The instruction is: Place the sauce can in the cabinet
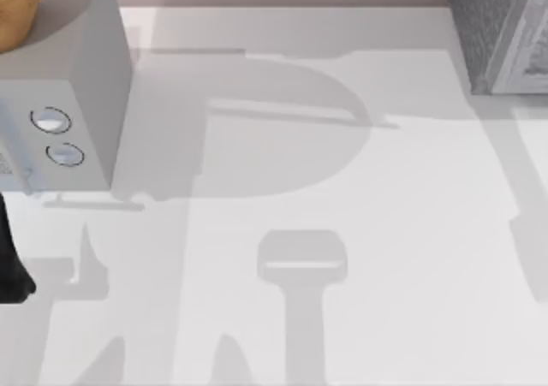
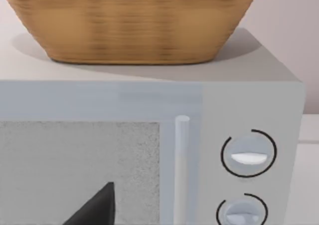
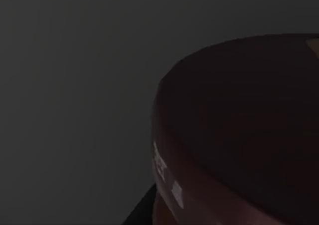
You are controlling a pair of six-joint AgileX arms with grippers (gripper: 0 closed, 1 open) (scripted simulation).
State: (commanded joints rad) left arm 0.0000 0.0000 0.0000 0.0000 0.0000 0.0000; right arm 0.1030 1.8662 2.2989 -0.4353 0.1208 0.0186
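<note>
Dark maroon, the sauce can [image 3: 239, 135] looms close in the dim right wrist view; either pincer's state cannot be told. Grey speckled cabinet [image 1: 501, 31] occupies the top view's upper right corner, on the worktop [image 1: 342, 232].

Cabinet [image 1: 497, 31]: large grey box, rough speckled stone-like sides, paler face with framed moulding at its right; stands on the desk at the far right corner in the top view, partly cut off by the frame edge.

Sauce can [image 3: 239, 130]: dark maroon-brown rounded top and rim, seen close in the dark right wrist view; pose unclear.
</note>
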